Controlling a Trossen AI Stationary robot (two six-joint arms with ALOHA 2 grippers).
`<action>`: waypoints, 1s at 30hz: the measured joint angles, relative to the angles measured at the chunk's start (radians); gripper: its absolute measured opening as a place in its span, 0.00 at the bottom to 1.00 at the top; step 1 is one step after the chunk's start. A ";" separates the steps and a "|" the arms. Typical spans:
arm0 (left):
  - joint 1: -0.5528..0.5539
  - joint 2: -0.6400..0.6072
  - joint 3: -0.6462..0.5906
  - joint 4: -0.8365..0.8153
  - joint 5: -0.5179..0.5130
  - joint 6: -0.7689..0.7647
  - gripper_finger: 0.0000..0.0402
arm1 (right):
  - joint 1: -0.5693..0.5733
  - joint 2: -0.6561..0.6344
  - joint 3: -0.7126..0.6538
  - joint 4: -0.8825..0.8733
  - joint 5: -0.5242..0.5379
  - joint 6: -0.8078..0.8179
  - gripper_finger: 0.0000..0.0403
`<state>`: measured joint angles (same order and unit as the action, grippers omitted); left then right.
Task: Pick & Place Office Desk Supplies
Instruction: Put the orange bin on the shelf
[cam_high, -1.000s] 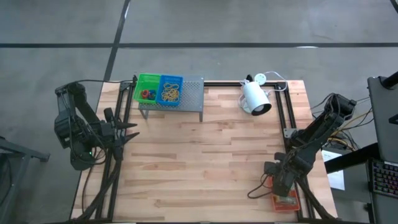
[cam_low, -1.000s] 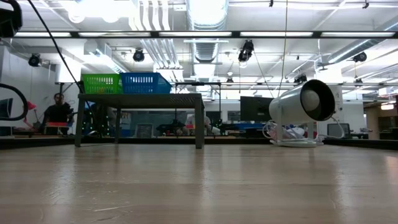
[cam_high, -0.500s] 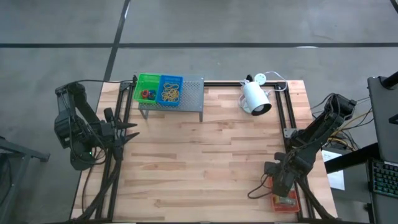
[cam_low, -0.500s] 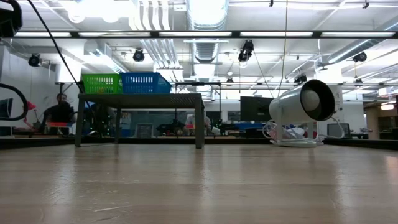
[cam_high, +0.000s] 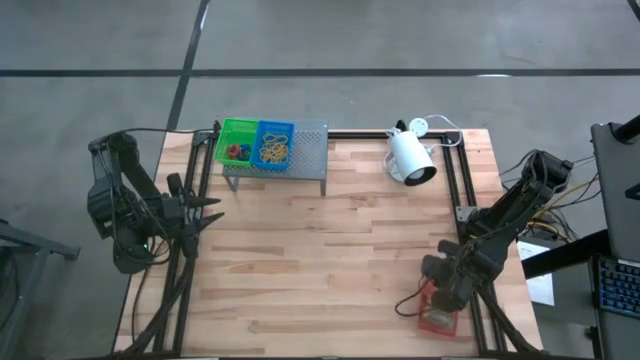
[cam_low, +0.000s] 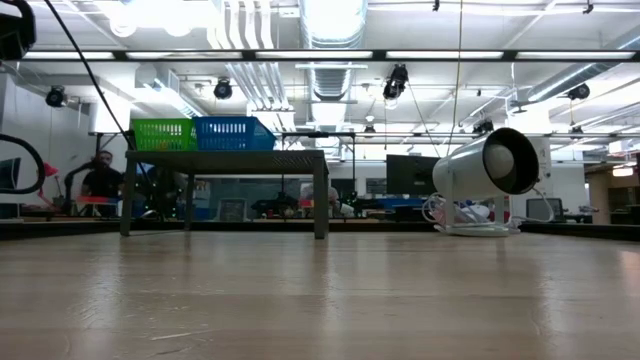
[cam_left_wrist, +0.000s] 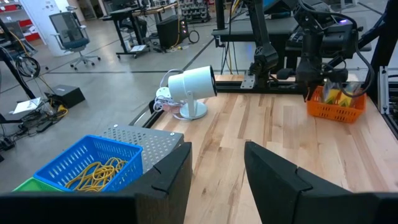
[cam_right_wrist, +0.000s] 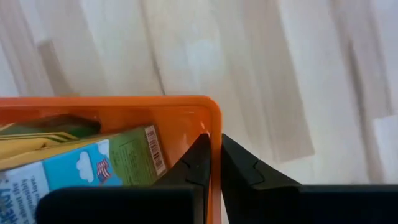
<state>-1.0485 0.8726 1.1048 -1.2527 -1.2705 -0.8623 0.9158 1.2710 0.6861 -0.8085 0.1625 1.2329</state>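
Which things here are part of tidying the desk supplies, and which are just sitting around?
Part of the job:
orange tray, its wall clamped by the right gripper
card boxes inside it
green tray
blue tray of rubber bands

Just there:
white lamp
grey shelf

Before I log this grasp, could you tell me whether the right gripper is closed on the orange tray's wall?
Yes, the right gripper pinches the orange tray wall.
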 joint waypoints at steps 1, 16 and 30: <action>0.000 0.000 0.000 0.000 0.000 0.000 0.38 | -0.001 0.000 0.000 0.000 0.018 0.011 0.05; 0.000 0.000 0.000 0.000 0.000 0.000 0.38 | -0.224 -0.002 0.033 0.038 0.079 0.047 0.04; 0.000 0.000 0.000 0.000 0.000 0.000 0.38 | -0.429 -0.002 0.043 0.151 0.054 -0.167 0.04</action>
<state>-1.0485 0.8726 1.1049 -1.2526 -1.2705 -0.8623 0.4871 1.2694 0.7296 -0.6572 0.2163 1.0664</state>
